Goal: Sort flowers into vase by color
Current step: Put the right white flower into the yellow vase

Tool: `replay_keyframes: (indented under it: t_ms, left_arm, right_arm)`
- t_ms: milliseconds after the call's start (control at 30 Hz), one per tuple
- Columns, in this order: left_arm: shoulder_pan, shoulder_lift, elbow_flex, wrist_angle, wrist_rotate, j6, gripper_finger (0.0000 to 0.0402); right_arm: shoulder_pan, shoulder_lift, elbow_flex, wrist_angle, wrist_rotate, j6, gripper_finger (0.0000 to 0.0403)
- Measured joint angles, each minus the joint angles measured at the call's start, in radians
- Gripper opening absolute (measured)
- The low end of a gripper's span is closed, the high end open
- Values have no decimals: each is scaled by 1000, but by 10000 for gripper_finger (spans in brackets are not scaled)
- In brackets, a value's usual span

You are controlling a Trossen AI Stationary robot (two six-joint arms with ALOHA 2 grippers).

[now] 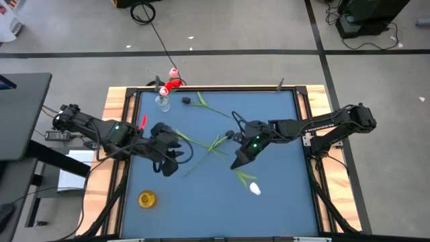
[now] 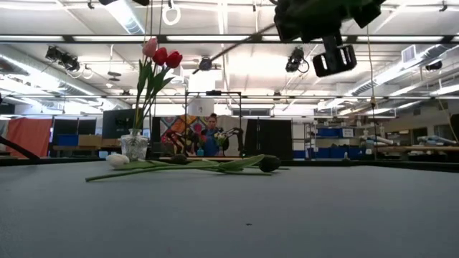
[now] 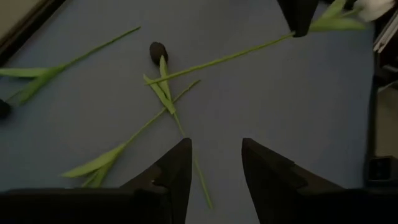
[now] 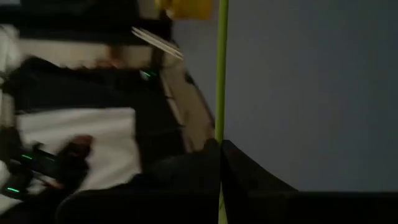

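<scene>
A clear vase [image 1: 162, 102] at the table's far left holds red and pink flowers [image 2: 159, 56]. A yellow vase [image 1: 147, 198] stands near left. My right gripper [image 1: 238, 161], mid-table, is shut on a white tulip [image 1: 254, 187]. My left gripper [image 1: 169, 161] hovers part open left of centre, above loose stems [image 3: 149, 121], touching nothing. A dark-headed tulip [image 3: 157, 51] lies flat on the mat at mid-table. Another white tulip [image 1: 186, 100] lies flat by the clear vase. My right gripper pinches the white tulip's thin green stem [image 4: 219, 124] between its two fingers, close behind the leaves and head [image 3: 376, 7]. The fingers lie across the stem. The long free end [image 2: 229, 51] sticks out toward the clear vase, raised clear of the table.
Wooden rails [image 1: 121, 101] frame the blue mat. Crossed stems and leaves [image 1: 216, 143] lie between the two grippers. The mat's near half [image 1: 222, 215] is mostly bare apart from the yellow vase. A person [image 2: 211, 136] shows far behind the table.
</scene>
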Motion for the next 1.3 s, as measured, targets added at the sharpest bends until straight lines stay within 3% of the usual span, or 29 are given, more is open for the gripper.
replay_keyframes:
  t_ms: [300,533,700,933,1300]
  left_arm:
    - [-12,1,0,13,-17,182,145]
    - [-4,48,0,346,-64,689,168]
    - [8,143,1,539,-54,900,212]
    - [31,227,1,561,-52,972,217]
    - [53,253,0,563,-14,976,130]
  right_arm:
    - [-19,0,0,193,70,260,9]
    - [-16,19,0,255,23,449,9]
    - [-3,37,0,389,17,520,9]
    - [6,42,0,431,57,550,9]
    - [8,42,0,468,74,550,9]
